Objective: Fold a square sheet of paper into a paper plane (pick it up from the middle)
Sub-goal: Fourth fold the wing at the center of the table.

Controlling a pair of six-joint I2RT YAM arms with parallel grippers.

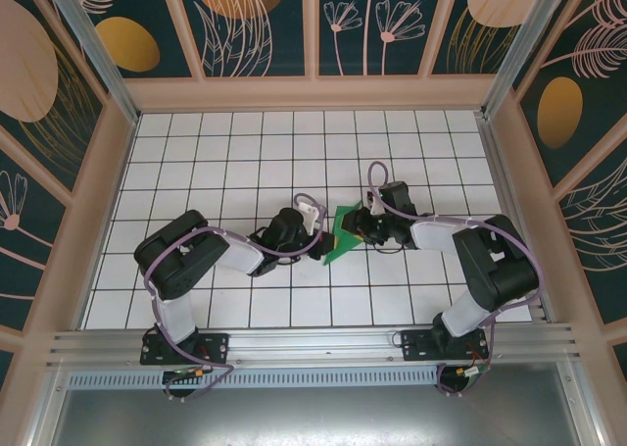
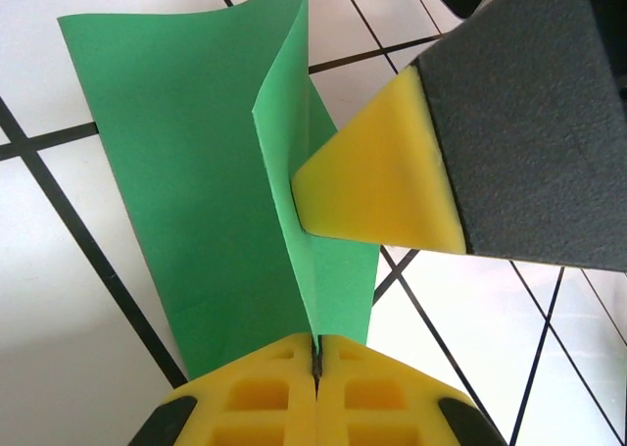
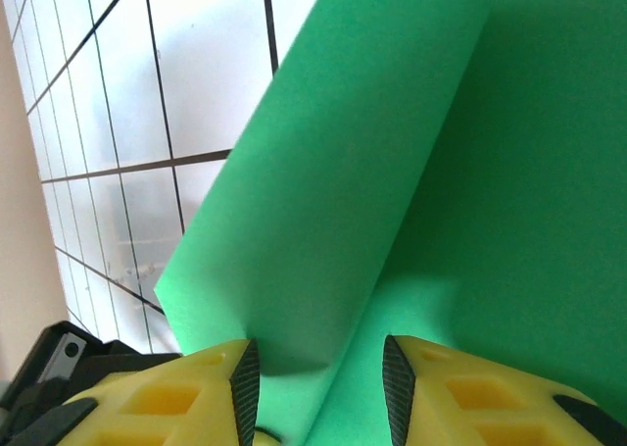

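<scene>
The sheet (image 2: 186, 172) is near the middle of the table (image 1: 245, 152), between the two grippers. It lies mostly flat with a folded flap standing up, and whether its lower edge touches the tiles I cannot tell. The left gripper (image 2: 316, 363) has its jaws pressed together on the near edge of the sheet, pinching it where two layers meet. From that pinch the paper rises in a long ridge with one flap curling away to the side. The right gripper (image 3: 318, 368) comes from the opposite side with its jaws apart. The ridge lies in the gap between them, and in the left wrist view one right finger (image 2: 382, 186) touches the ridge partway up. I judge that earlier folds have been made, since the paper is already creased along the ridge and has a pointed nose. The next move probably calls for the right jaws to close on the ridge and press its crease down again. Meanwhile the left pinch must keep the two layers aligned, because a slip there would skew the crease.
</scene>
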